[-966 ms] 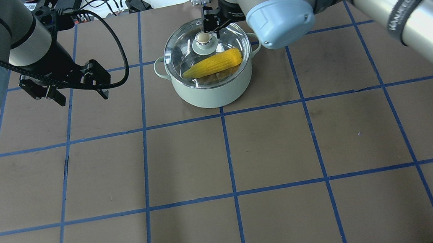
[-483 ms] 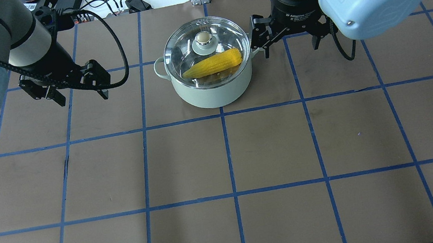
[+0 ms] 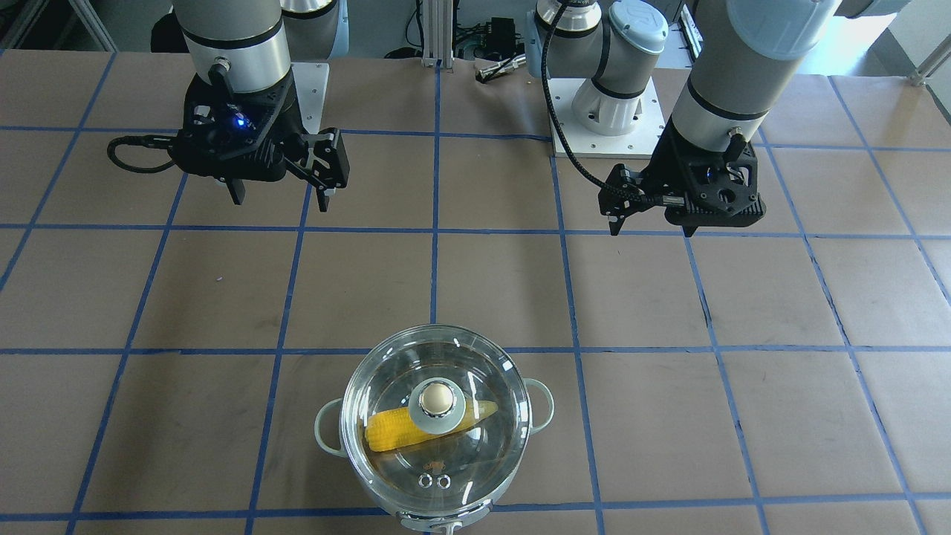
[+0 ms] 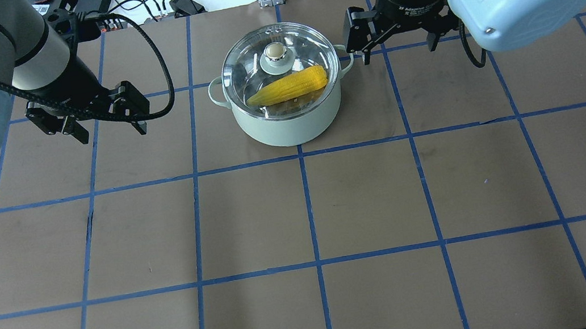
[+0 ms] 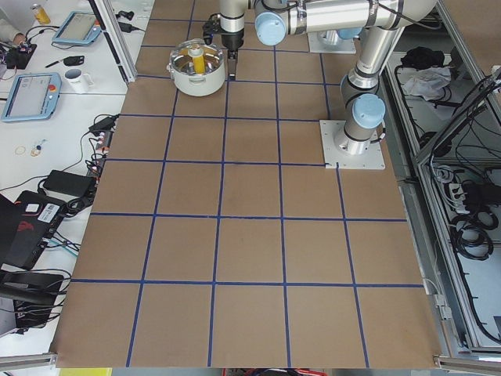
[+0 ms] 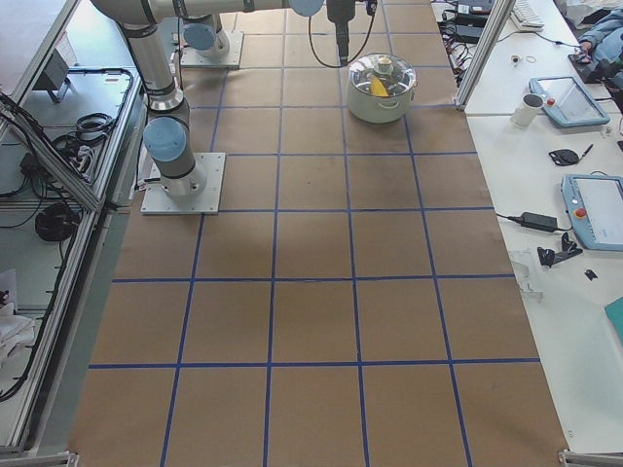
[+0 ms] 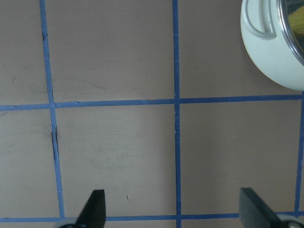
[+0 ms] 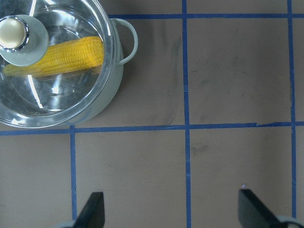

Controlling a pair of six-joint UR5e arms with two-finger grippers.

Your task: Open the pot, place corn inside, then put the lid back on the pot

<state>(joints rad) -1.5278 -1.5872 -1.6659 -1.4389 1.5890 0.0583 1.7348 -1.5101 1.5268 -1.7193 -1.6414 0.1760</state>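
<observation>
Unlike wrist views, front-facing shows vent holes (image 3: 435, 481) in the lid (image 3: 475, 375).

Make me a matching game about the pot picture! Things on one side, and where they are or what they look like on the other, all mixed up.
Things:
1. corn
2. lid
3. pot
4. right gripper

Clues:
A. mint green on the outside
B. jaws open, holding nothing
C. lying inside the pot
D. resting on top of the pot

Right pairs: 1-C, 2-D, 3-A, 4-B
</observation>
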